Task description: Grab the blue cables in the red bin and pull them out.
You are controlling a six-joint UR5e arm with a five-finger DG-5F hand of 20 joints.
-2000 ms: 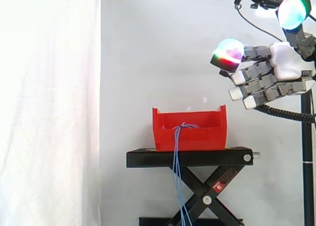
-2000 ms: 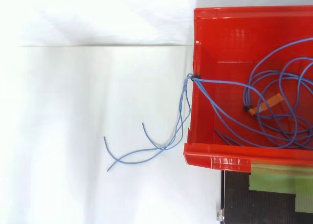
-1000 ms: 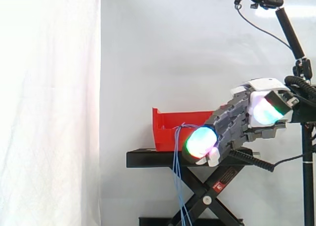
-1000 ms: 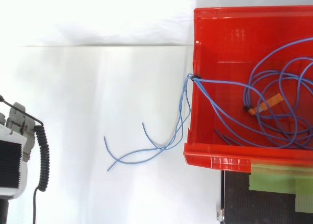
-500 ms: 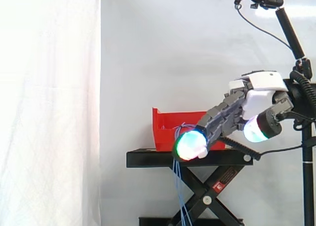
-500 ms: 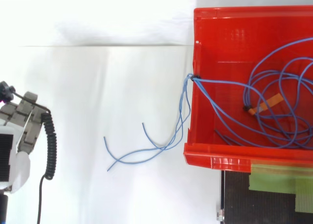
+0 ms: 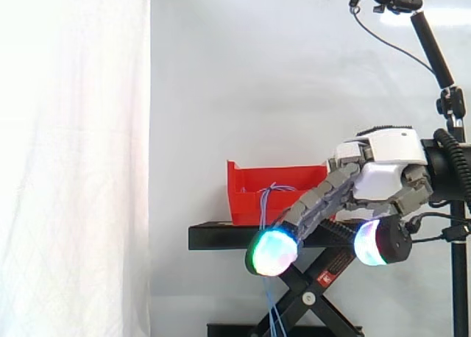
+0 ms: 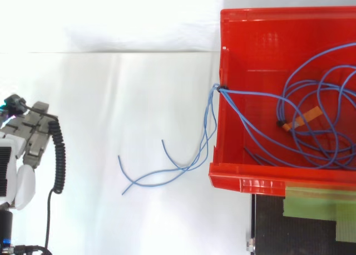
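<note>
Side view: hand comes in from the right, below the rim of the red bin. Fingers are straight and slope down-left, thumb spread apart from them; nothing held.

The leading fingertip glows green and overlaps the hanging blue cables in front of the black stand.

Top view: hand sits at the left edge, well apart from the cables. So no contact; the overlap is only line of sight.

Cables: most are looped inside the bin. One bundle crosses the bin's left wall and drops outside, its loose ends trailing between bin and hand. An orange tag lies among the loops.
</note>
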